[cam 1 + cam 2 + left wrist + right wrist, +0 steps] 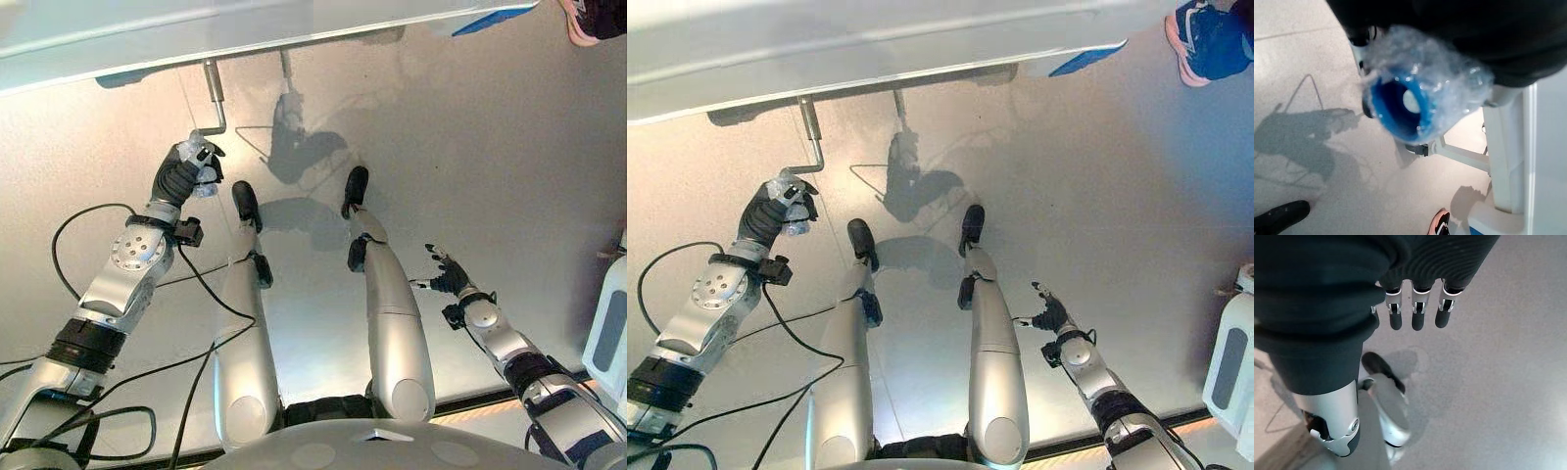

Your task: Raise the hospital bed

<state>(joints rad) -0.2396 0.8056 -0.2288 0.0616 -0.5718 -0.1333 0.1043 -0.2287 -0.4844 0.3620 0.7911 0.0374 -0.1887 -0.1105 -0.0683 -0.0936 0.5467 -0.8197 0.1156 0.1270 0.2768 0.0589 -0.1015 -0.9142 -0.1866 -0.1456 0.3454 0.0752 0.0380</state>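
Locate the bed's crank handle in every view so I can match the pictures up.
Left eye view: the crank handle, wrapped in clear plastic, sits upper left inside the left hand, below the bed frame.
Right eye view: upper left again, in the same hand.
Left wrist view: its blue, plastic-wrapped end is near the centre.
Right wrist view: not in it.
Shared landmark: the bent metal crank rod.

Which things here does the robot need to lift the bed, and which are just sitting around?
For the job:
- hospital bed
- metal crank under its edge
- plastic-wrapped crank handle
- left hand, curled round that handle

Just around:
- right hand, fingers relaxed, holding nothing
- person's shoe
- white container at the right edge
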